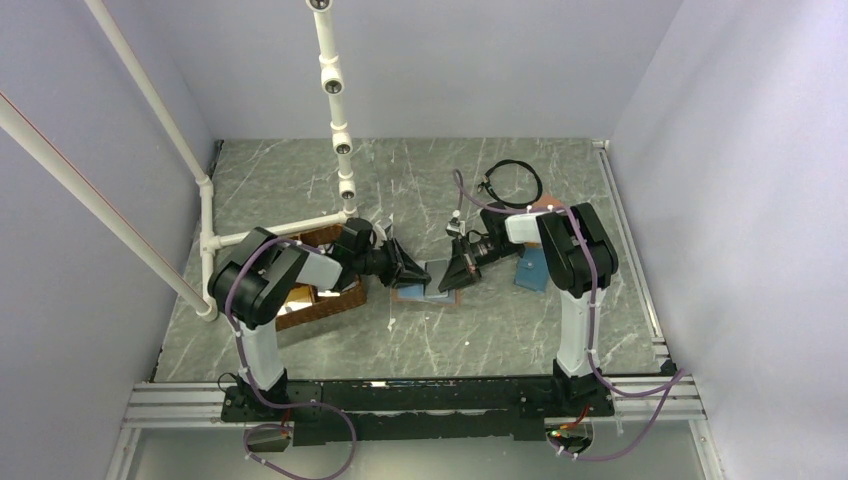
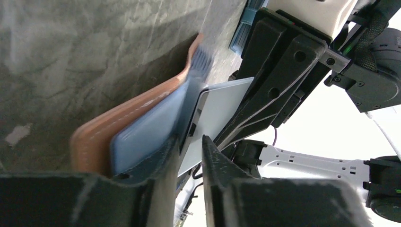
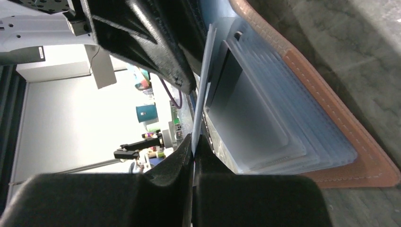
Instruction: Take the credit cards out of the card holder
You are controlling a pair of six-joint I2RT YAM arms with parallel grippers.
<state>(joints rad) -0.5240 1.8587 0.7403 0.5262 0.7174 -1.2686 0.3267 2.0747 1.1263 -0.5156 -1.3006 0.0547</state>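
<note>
The card holder (image 1: 420,288) lies open on the table between my two grippers, salmon-pink outside with light-blue inner pockets (image 3: 265,123). In the right wrist view my right gripper (image 3: 194,144) is shut on a thin light-blue plastic pocket sleeve of the card (image 3: 203,85) holder, seen edge-on. My left gripper (image 2: 190,140) faces it from the other side. Its jaws stand a little apart, and the same pocket sleeve (image 2: 222,104) runs through the gap without being pinched. One left finger (image 2: 165,156) rests against the blue pocket flap (image 2: 142,137).
A brown tray (image 1: 325,300) sits under the left arm. A teal-blue wallet (image 1: 530,272) and an orange wallet (image 1: 545,206) lie by the right arm, with a black cable loop (image 1: 515,183) behind them. A white pipe frame (image 1: 205,220) stands at the left.
</note>
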